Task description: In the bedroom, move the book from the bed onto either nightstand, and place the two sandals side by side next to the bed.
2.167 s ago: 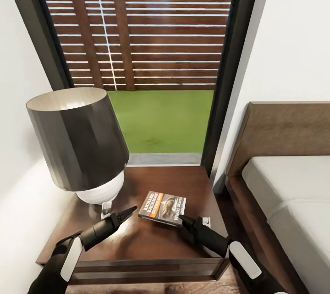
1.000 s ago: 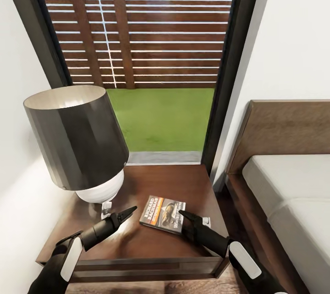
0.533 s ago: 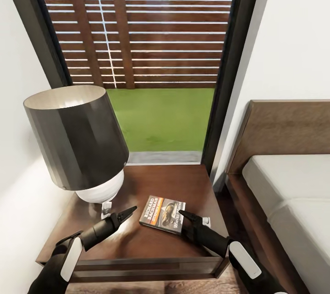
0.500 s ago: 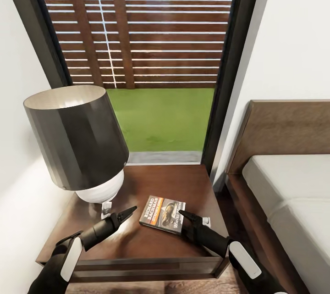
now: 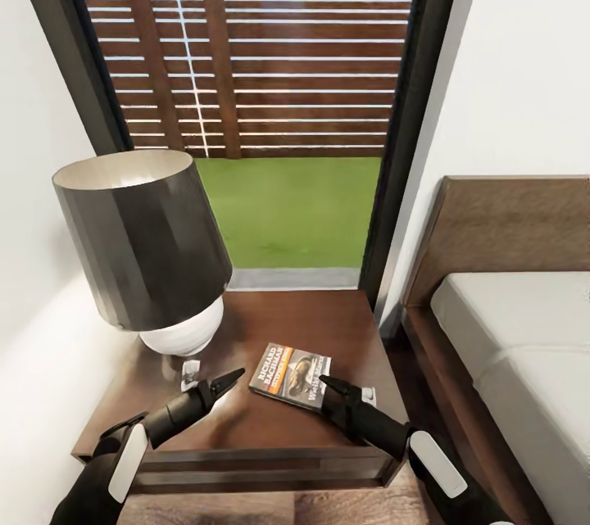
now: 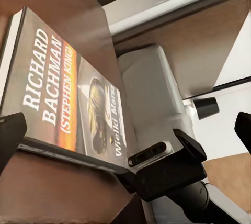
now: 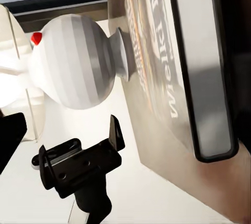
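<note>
The book [image 5: 291,372], dark-covered with white lettering and an orange band, lies flat on the dark brown nightstand [image 5: 315,320]. My right gripper [image 5: 328,384] hovers open at the book's near right edge, its tip just at the cover. In the right wrist view the book [image 7: 172,67] lies close beside one finger [image 7: 238,51]. On the other side, a short gap off the book's left edge, my left gripper [image 5: 229,380] is open and holds nothing. Its wrist view looks across the book [image 6: 57,88] at the right gripper [image 6: 167,166]. To the right stands the bed [image 5: 516,361]. The sandals are out of view.
A lamp with a dark shade [image 5: 143,238] and a white round base [image 5: 182,334] takes up the nightstand's left half, close to my left arm. A tall window [image 5: 270,58] with a slatted fence stands behind. A narrow floor gap separates the nightstand from the bed frame [image 5: 426,345].
The whole picture has shifted slightly, so the camera moved. The book stays where it lay on the nightstand, and both grippers hold the same pose beside it.
</note>
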You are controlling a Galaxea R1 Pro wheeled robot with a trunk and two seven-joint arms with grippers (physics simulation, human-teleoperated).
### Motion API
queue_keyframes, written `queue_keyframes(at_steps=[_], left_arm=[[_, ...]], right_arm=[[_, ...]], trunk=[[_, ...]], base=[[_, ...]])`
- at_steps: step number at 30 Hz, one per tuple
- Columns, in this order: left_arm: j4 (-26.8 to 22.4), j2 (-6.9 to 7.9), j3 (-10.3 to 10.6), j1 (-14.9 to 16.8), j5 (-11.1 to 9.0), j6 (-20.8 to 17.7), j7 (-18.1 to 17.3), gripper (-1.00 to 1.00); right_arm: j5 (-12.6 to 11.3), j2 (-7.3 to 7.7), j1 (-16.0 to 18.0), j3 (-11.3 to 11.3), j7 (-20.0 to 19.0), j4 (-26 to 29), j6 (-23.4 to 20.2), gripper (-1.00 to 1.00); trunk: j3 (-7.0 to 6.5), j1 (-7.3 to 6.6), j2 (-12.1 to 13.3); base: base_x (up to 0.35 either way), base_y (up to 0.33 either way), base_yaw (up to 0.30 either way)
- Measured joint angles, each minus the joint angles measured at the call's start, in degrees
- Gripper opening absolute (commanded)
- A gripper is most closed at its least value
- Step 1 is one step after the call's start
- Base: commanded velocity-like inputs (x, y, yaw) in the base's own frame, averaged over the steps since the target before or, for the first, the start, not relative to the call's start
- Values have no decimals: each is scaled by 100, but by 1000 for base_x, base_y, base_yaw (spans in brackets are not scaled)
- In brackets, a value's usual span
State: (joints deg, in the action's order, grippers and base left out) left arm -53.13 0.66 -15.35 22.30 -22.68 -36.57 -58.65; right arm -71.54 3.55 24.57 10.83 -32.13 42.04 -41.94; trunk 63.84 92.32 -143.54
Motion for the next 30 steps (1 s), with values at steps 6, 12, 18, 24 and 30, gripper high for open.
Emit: queue_keyframes(at_steps=[6,12,18,24,30], left_arm=[[5,-4,0,0,5,0,0,100],[6,-4,8,0,7,2,0,100],[7,-9,16,0,10,8,0,100],[4,-13,18,0,15,9,0,100],[5,-13,18,0,15,8,8,100]], right_arm=[[1,0,-1,1,0,0,0,100],[0,0,0,0,0,0,0,100],[0,0,-1,-1,0,0,0,100],[0,0,-2,0,-4,0,0,100],[-2,0,0,0,0,0,-1,100]], trunk=[[0,-1,0],[0,1,0],[0,-1,0],[0,-1,0],[-44,-7,2]], base=[[-16,0,0],[-129,0,0],[-130,0,0],[-11,0,0],[0,0,0]])
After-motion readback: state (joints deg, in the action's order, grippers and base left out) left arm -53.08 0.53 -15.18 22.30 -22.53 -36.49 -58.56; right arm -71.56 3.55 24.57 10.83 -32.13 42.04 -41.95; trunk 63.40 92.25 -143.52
